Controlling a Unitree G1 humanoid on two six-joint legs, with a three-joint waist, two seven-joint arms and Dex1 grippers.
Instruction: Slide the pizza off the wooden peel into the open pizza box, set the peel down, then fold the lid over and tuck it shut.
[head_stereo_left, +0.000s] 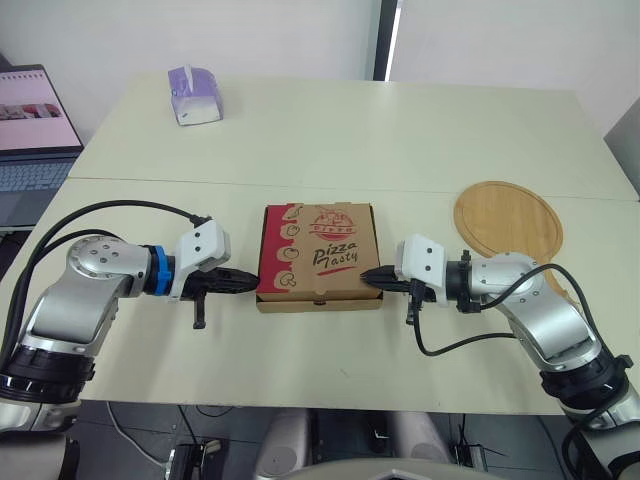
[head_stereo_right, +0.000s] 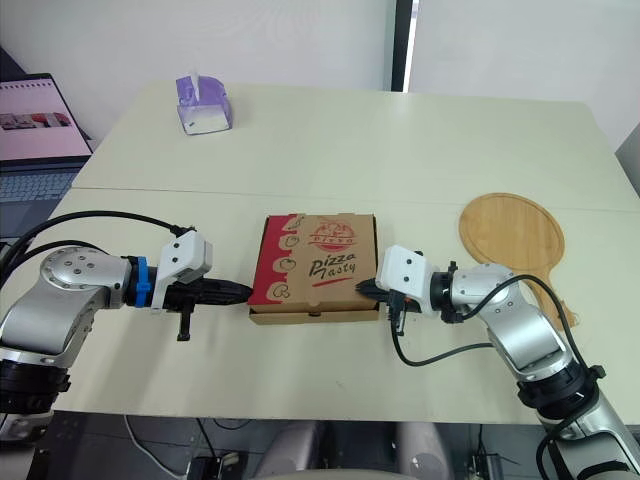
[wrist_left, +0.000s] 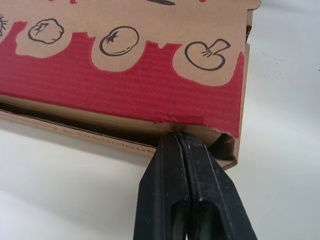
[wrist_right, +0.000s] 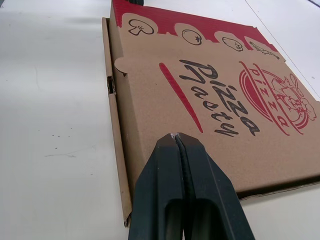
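The brown and red pizza box (head_stereo_left: 318, 255) lies near the table's front edge with its lid folded down over it. My left gripper (head_stereo_left: 252, 280) is shut, its tip against the box's left side near the front corner, where the lid edge (wrist_left: 125, 97) overlaps the wall. My right gripper (head_stereo_left: 366, 277) is shut too, its tip resting at the box's right edge by the lid (wrist_right: 210, 100). The round wooden peel (head_stereo_left: 508, 220) lies flat on the table to the right of the box, bare, with its handle hidden behind my right arm.
A purple tissue box (head_stereo_left: 193, 94) stands at the far left of the table. A laptop (head_stereo_left: 30, 130) sits off the table's left side. A seam (head_stereo_left: 400, 190) runs across the table behind the box.
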